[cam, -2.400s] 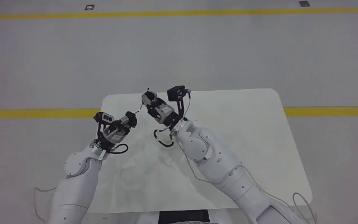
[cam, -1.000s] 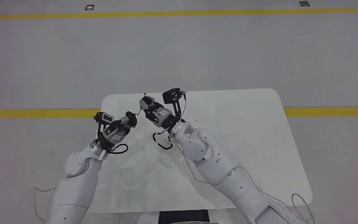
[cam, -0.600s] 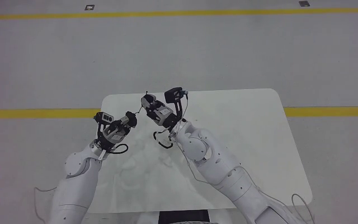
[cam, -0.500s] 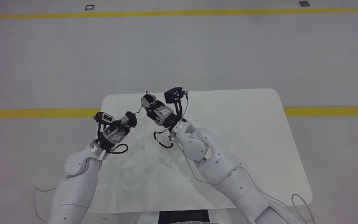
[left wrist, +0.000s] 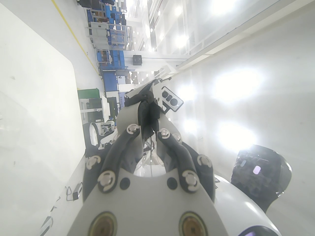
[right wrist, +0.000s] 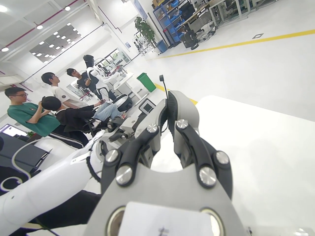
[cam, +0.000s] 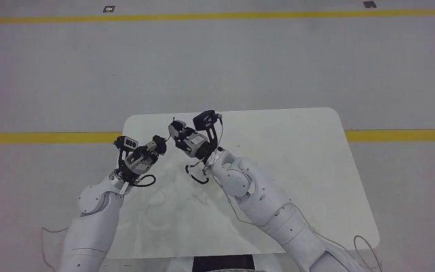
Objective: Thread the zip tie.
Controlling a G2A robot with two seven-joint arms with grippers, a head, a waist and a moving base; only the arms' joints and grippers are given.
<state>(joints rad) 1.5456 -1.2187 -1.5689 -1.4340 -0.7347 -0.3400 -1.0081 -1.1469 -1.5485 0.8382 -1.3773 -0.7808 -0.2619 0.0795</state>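
Note:
The zip tie (right wrist: 161, 77) is a thin black strap; its small square head sticks up past the fingertips of my right gripper (right wrist: 168, 100), which is shut on the strap. From above, the right gripper (cam: 174, 128) is over the far left part of the white table (cam: 285, 170). My left gripper (cam: 160, 141) is just beside it, a little nearer and to the left. In the left wrist view the left gripper (left wrist: 147, 96) is shut on something dark and thin, which looks like the tie's other end. The span between the two grippers is too fine to trace.
The table's far edge (cam: 231, 113) and its left edge (cam: 124, 132) run close to both grippers. A black cable loop (cam: 197, 175) hangs from the right arm above the tabletop. The tabletop spreads bare to the right (cam: 306, 190).
The right gripper has shifted slightly left and nearer, closing toward the left gripper. The left arm has not moved. Both grippers stay shut.

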